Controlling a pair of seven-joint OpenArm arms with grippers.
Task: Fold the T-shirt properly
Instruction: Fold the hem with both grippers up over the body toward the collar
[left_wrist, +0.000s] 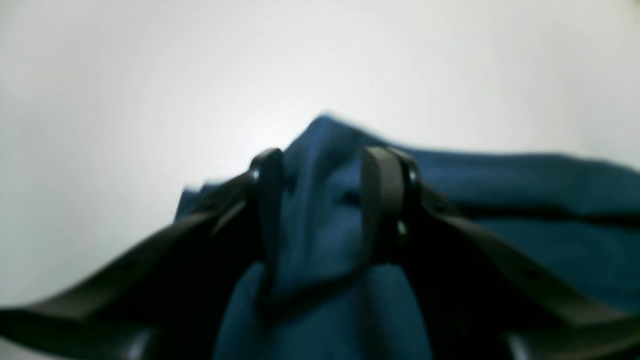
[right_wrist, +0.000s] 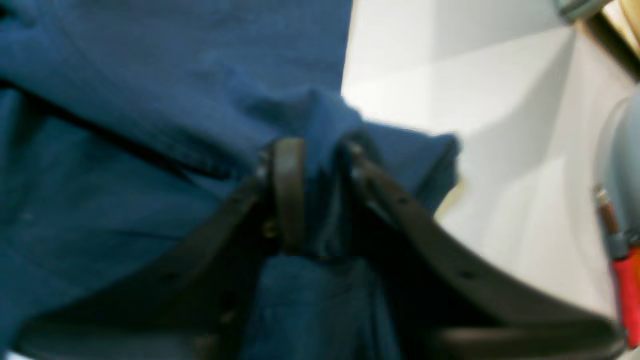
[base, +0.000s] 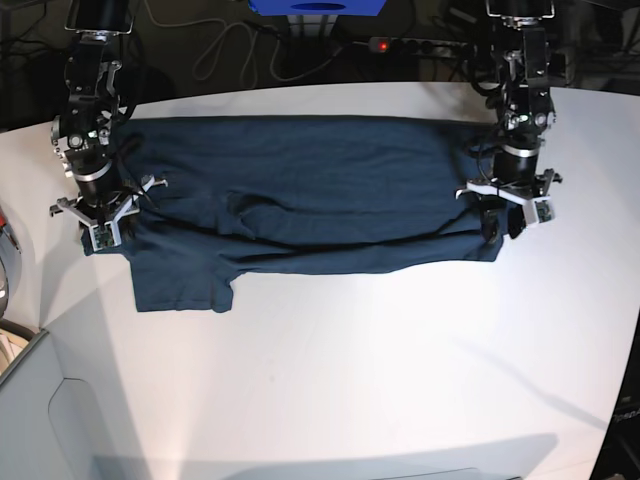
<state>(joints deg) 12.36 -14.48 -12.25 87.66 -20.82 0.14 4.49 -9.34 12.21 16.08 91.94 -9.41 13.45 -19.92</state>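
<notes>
Straddling a pinched ridge of cloth, the left gripper (left_wrist: 320, 200) stands with jaws parted; the right gripper (right_wrist: 315, 195) likewise, narrower, though blur leaves contact uncertain. The T-shirt (base: 300, 190) lies folded lengthwise across the white surface (base: 400, 380), a sleeve poking out below. Releasing well probably means lifting both arms straight up together, dragging no fabric.

Both wrist views blurred; T-shirt (left_wrist: 320, 235) possibly pinched, unclear.

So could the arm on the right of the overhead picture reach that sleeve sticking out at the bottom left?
Probably not easily: the left gripper sits at the T-shirt's opposite end, and the sleeve lies much nearer the right gripper.
</notes>
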